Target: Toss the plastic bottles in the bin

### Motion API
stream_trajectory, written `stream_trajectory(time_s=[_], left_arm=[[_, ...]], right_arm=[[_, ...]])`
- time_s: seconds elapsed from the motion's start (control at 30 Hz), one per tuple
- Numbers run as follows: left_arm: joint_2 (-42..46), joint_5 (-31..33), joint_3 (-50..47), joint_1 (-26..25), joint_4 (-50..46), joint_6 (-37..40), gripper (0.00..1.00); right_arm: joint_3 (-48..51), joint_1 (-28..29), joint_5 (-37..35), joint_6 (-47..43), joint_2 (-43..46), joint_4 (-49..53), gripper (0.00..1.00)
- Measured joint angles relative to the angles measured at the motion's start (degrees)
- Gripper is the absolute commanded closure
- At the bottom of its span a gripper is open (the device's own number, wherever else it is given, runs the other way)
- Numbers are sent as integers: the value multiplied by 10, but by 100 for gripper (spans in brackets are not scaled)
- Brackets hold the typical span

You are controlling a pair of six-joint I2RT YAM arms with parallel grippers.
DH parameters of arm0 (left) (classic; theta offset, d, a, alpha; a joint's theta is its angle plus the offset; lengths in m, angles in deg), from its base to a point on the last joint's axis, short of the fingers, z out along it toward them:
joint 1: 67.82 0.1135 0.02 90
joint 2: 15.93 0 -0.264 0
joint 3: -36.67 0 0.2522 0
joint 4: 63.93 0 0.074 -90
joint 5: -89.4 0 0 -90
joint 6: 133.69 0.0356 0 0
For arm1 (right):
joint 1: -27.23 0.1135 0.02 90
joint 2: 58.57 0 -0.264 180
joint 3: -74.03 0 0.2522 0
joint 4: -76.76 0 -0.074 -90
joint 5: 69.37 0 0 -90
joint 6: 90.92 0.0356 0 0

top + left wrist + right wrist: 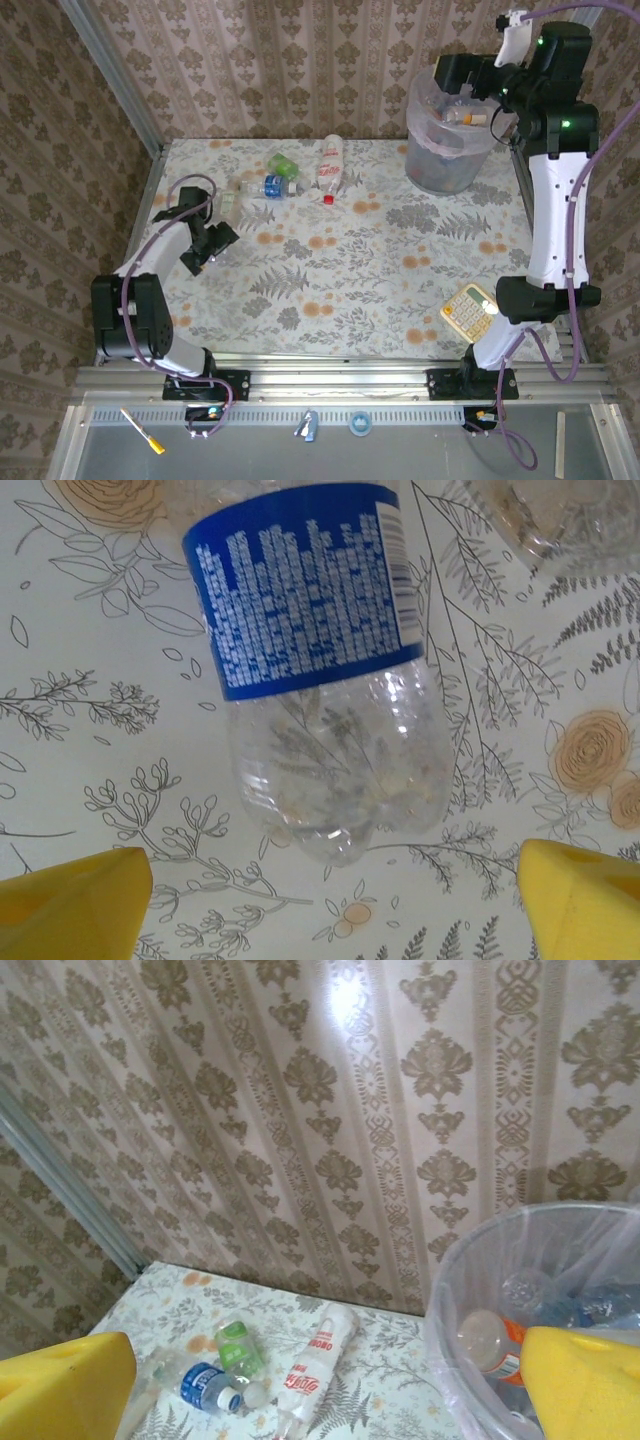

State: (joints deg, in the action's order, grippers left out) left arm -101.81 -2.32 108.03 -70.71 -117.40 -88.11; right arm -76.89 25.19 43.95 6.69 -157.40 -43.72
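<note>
Top external view: left arm (150,250) reaches low and forward over the left side of the bench (380,270). Its forearm slopes down, and the left hand (212,246) sits close above the flowered surface. Right arm (553,200) stands tall at the right edge, its long link near vertical. The wrist is folded leftward, so the right hand (448,75) hangs high over the rim of the bin (440,165) in the far right corner.

Left wrist view: yellow fingertips (70,905) are spread wide with nothing between them. A blue-label bottle (310,630) lies on the bench just ahead, clear and dented, base toward the hand, untouched. A second clear bottle (545,520) is cut off at the upper right edge.

Right wrist view: both fingertips are spread here too and the hand is empty, facing across the bench toward the patterned wall (400,1110). The bin is low on the right, lined with a thin bag. Inside it are an orange-label bottle (490,1345) and other clear ones, too jumbled to count.

On the far left-centre of the bench a green bottle (285,163) and a white bottle with red print (330,165) lie on their sides near the blue-label one. A calculator (468,308) rests by the right arm's base, well apart from the bottles.
</note>
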Motion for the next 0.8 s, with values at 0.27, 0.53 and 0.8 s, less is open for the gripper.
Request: stream_trajectory(time_s=[0.27, 0.53, 0.8], left_arm=[[-35, 0, -7, 12, 37, -11, 7], [-90, -4, -3, 17, 60, -15, 10], [-106, -6, -2, 20, 67, -23, 29]], right_arm=[[5, 40, 12, -36, 3, 15, 0], [7, 57, 12, -64, 3, 28, 0], [7, 57, 12, -75, 3, 30, 0]])
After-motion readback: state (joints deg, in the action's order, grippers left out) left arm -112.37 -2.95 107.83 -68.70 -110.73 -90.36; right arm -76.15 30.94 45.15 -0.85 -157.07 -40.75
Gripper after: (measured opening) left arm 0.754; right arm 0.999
